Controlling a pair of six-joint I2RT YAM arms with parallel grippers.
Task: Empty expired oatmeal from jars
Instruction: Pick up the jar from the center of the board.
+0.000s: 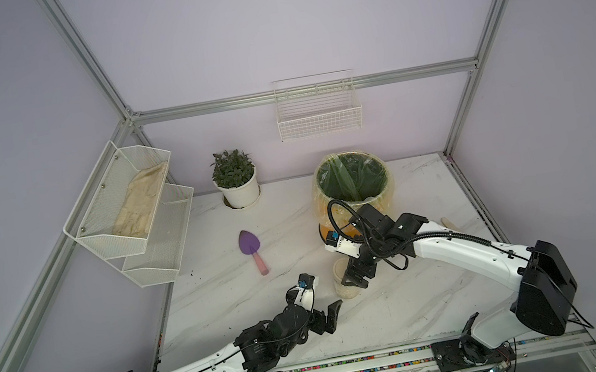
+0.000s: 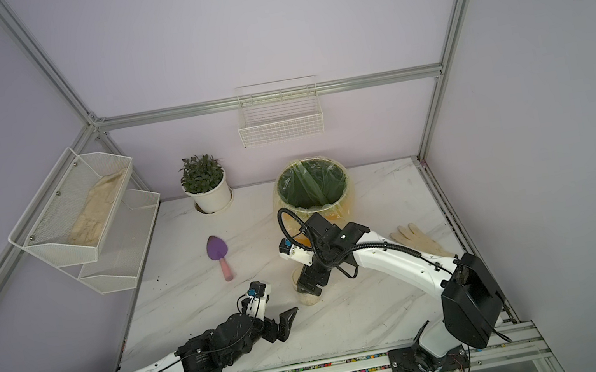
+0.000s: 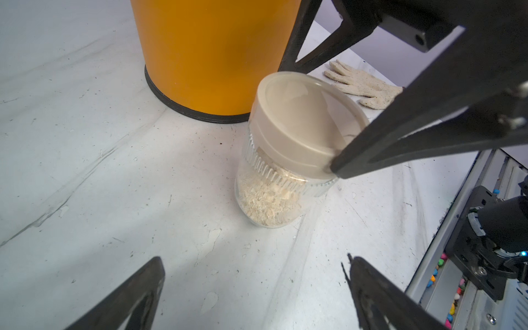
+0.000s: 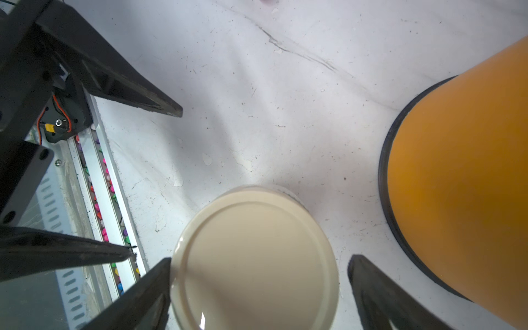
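Observation:
One small clear jar (image 3: pixel 271 197) stands upright on the white marble table, just in front of the orange bin (image 3: pixel 211 57). Pale oatmeal (image 3: pixel 268 200) fills its lower part, and a flat beige lid (image 4: pixel 254 257) is on top. My right gripper (image 4: pixel 260 261) hangs over the jar (image 1: pixel 342 276), open and straddling the lid. One finger (image 4: pixel 154 283) touches the lid's edge and the other stands a small gap away. My left gripper (image 3: pixel 257 263) is open and empty, low over the table and a short way from the jar. In both top views it (image 1: pixel 330 316) lies to the jar's front left.
The bin's (image 1: pixel 387 176) rim carries a green-lined plastic bag. A potted plant (image 1: pixel 240 192) and a purple trowel (image 1: pixel 252 250) lie to the left, a beige glove (image 2: pixel 418 240) to the right. A wire shelf (image 1: pixel 129 215) and a wire basket (image 1: pixel 318 110) hang on the walls.

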